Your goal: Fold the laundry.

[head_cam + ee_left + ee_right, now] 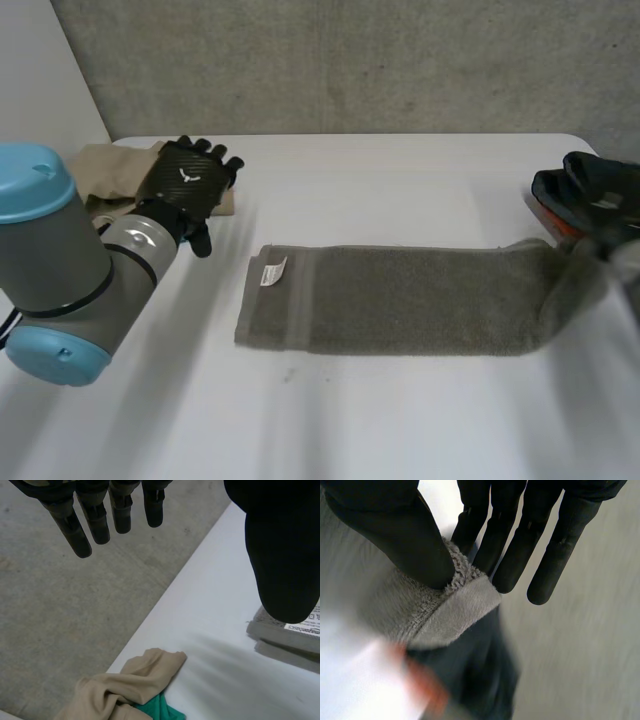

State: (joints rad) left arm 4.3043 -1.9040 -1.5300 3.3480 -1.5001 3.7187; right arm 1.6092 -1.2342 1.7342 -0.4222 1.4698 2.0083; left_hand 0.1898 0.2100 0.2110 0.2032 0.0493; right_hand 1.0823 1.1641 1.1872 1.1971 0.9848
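Grey towel lies in long folded strip across table, label end nearest left hand. Towel's other end raised, blurred. Right hand pinches that end between thumb and straight fingers. Left hand relaxed, fingers straight, empty, near beige cloth, which partly hides green cloth. Dark garment cut off at right.

Illumination is bright, diffuse and even. The white table top reflects it as a soft, uniform sheen. The grey terry towel casts a narrow, soft-edged shadow along its long edge farther from the left hand. That hand reads matt black, with a faint highlight on its back. Beside it, folds of the crumpled beige cloth hold shallow shadows. The right hand shows dark against the pale towel pile pinched under its thumb.
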